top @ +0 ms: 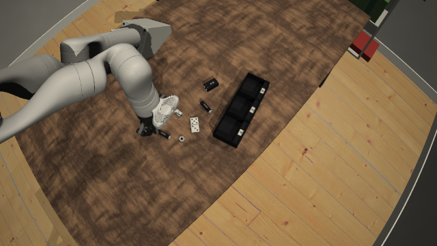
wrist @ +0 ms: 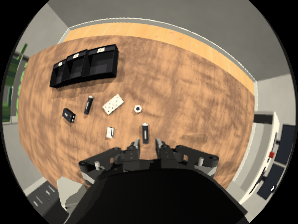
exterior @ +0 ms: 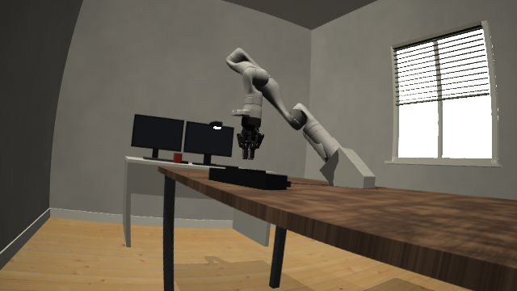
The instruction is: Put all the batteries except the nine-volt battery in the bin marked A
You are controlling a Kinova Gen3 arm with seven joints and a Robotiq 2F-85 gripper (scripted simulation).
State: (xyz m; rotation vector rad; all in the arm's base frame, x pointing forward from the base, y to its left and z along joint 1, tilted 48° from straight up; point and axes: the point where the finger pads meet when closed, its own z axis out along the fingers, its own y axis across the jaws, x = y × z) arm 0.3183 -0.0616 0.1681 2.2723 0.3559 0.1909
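Observation:
A black cylindrical battery [top: 164, 134] lies on the table just right of my gripper [top: 146, 130]. In the wrist view this battery [wrist: 144, 133] shows just ahead of my fingertips. The gripper is partly open, holds nothing, and hangs above the table. A second cylindrical battery [top: 205, 106] lies near the bins. The blocky nine-volt battery [top: 210, 84] lies further back. A black row of three bins [top: 242, 109] stands to the right; its labels are too small to read.
A white domino [top: 194, 124], a metal nut [top: 181, 138] and a small silver-white piece [top: 178, 113] lie between the batteries. My arm's elbow reaches over the left part of the table. The table edge runs just right of the bins.

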